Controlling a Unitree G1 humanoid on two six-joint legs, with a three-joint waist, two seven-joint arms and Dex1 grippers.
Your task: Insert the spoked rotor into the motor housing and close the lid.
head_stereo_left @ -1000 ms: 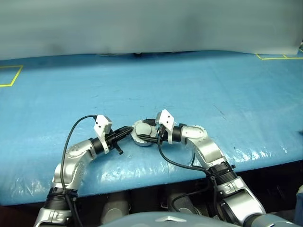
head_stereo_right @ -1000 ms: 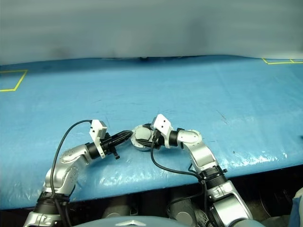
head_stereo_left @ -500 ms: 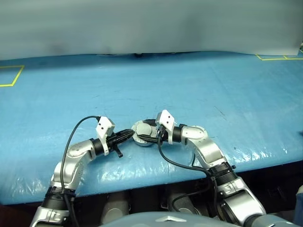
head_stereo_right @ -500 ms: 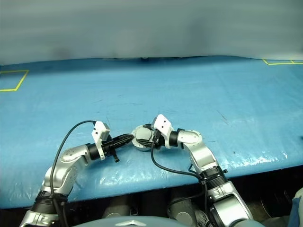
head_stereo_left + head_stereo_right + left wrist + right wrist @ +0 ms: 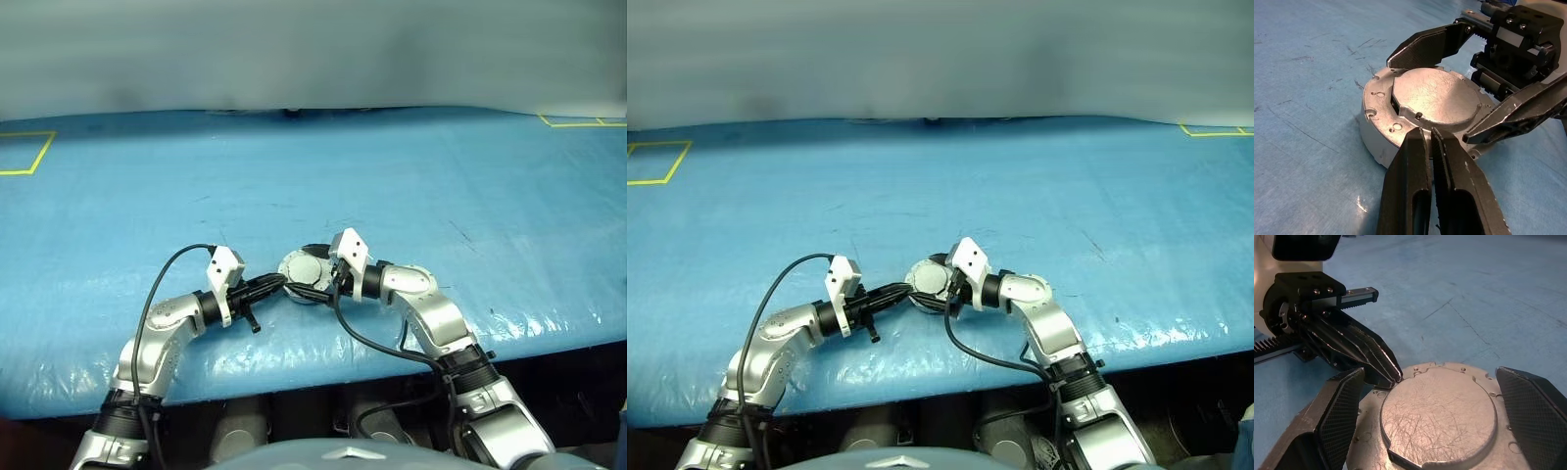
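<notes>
Blue plastic sheeting covers the whole surface, a bit scratched up, with yellow tape marks near the far corners. Close to the near edge, about midway along it, sits the housing with the lid on top, plain grey face up, seated in the rim. Can't see the rotor, so no idea where it is. Left claw is clenched, both fingers pressed together with nothing between them, tips right at the housing rim. Right claw is spread wide, one finger on each side of the housing, not gripping it as far as I can tell.
</notes>
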